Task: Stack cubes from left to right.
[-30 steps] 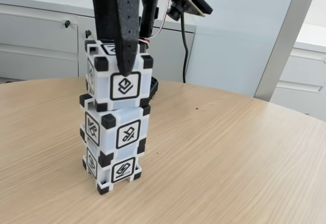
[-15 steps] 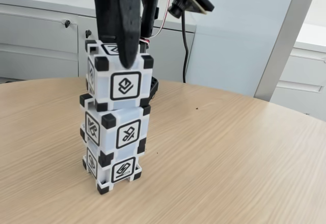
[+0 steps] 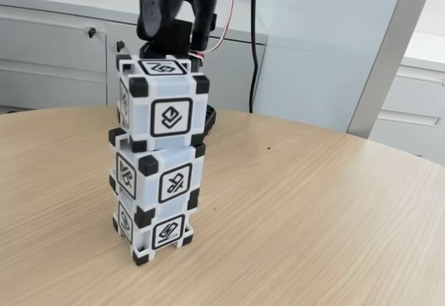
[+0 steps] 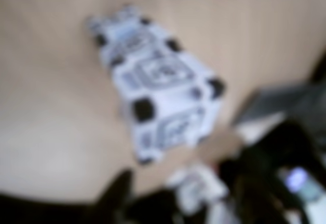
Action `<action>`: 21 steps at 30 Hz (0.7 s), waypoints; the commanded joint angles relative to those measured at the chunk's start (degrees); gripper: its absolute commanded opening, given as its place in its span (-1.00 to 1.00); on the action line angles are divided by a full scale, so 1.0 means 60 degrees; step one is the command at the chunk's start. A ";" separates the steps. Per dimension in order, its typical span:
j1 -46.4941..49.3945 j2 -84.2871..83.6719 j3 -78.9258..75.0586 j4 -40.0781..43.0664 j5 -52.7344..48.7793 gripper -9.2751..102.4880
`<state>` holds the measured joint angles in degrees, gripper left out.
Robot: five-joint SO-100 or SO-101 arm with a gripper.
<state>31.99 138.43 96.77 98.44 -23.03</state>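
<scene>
Three white cubes with black corners and glyph faces stand in one column on the wooden table: bottom cube, middle cube, top cube. The upper two sit slightly twisted against the one below. My black gripper hangs just above the top cube, open, holding nothing and clear of it. The wrist view is blurred; it looks down on the stack, with a dark fingertip at the bottom edge.
White cabinets and a pale wall panel stand behind the table. A grey post leans at the right. A black cable hangs behind the stack, near the arm's dark base. Bare tabletop stretches to the right of the stack.
The gripper has risen off the top cube: its finger covered that cube's front face a second ago and now sits above it. The three cubes have not moved.
</scene>
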 commanded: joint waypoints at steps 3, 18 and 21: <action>-0.1597 0.0352 -0.0205 0.0000 0.0923 -0.72; -0.5142 0.0337 -0.0073 -0.1348 0.2900 -0.83; -0.5142 0.0352 -0.0029 -0.2373 0.3354 -0.83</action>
<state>1.67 140.01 96.94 89.03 -5.01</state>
